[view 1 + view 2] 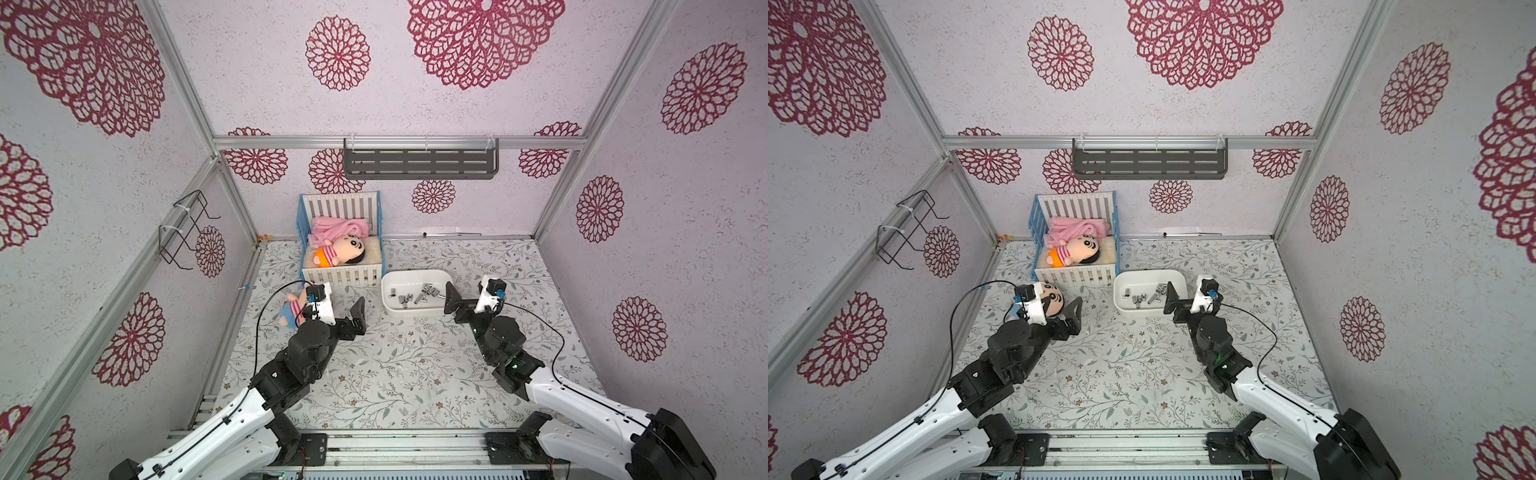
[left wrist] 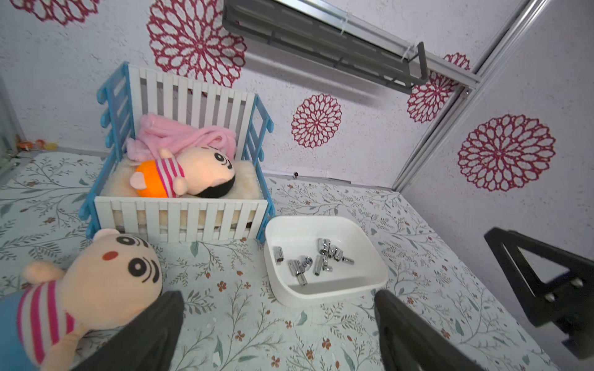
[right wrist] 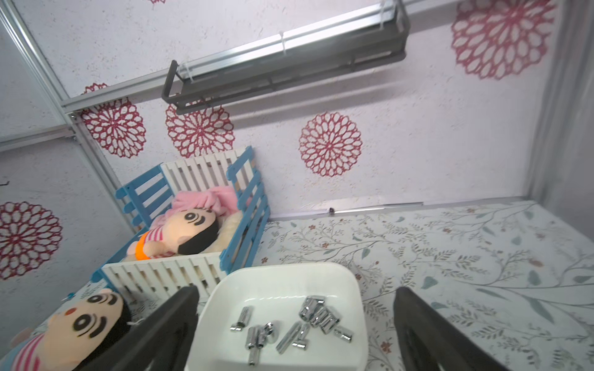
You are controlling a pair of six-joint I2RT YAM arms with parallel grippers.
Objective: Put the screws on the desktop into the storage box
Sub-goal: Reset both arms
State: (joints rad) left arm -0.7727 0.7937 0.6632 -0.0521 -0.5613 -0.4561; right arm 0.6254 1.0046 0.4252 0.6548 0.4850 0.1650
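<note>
Leafy tabletop (image 1: 395,374) sits between pink flowered walls (image 1: 415,104). At the left a plush doll (image 1: 289,311) lies flat beside the left arm (image 1: 307,349), whose jaws are wide apart and empty. Next comes a blue and white crib (image 1: 340,274) with a second doll (image 1: 345,249) inside. Just beside it stands the storage box (image 1: 415,312), with the screws (image 1: 419,291) lying inside. The jaws of the right arm (image 1: 498,336) gape wide, empty, at its right end.
</note>
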